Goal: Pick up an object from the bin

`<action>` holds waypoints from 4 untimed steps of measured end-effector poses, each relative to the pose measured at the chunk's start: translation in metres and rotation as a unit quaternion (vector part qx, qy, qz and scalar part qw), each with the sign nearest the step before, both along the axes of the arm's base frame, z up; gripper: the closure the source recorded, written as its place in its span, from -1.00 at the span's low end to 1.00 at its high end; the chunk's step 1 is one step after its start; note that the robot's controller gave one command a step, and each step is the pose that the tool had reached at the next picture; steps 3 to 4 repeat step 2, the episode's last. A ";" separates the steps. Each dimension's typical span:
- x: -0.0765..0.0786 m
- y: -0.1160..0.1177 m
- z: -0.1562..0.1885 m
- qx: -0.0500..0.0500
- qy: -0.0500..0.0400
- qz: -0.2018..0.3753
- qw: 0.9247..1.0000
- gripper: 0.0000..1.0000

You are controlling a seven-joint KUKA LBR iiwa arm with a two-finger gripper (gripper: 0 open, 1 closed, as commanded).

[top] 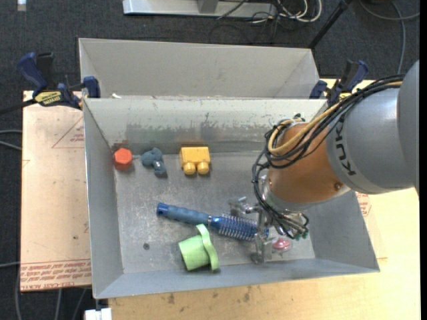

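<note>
The end effector [261,240] hangs low at the near right of the grey metal bin [133,199]; whether it is apart or together, one cannot tell. The blue plastic bristle brush [207,220] lies just to its left, with its long axis left-to-right and its bristle end nearest.

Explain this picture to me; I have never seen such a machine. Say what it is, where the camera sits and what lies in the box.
This is a robot arm, grey with an orange cover at its wrist, reaching in from the picture's right. One camera looks down on a grey metal bin from above, slightly sideways. The arm's hand is low in the bin's near right part, beside the bristle end of a blue brush and a small pink thing. A green cup lies by the brush. Farther back sit a red peg, a blue-grey piece and a yellow block. Whether the hand holds anything I cannot tell.
</note>
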State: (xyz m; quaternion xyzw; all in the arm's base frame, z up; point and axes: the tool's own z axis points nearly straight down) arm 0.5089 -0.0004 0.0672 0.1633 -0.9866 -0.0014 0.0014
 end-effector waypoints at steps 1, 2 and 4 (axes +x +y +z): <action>0.001 -0.001 0.002 -0.001 -0.002 -0.001 1.000 1.00; 0.011 0.002 0.163 -0.001 -0.007 0.016 1.000 1.00; 0.011 0.002 0.163 -0.001 -0.007 0.016 1.000 1.00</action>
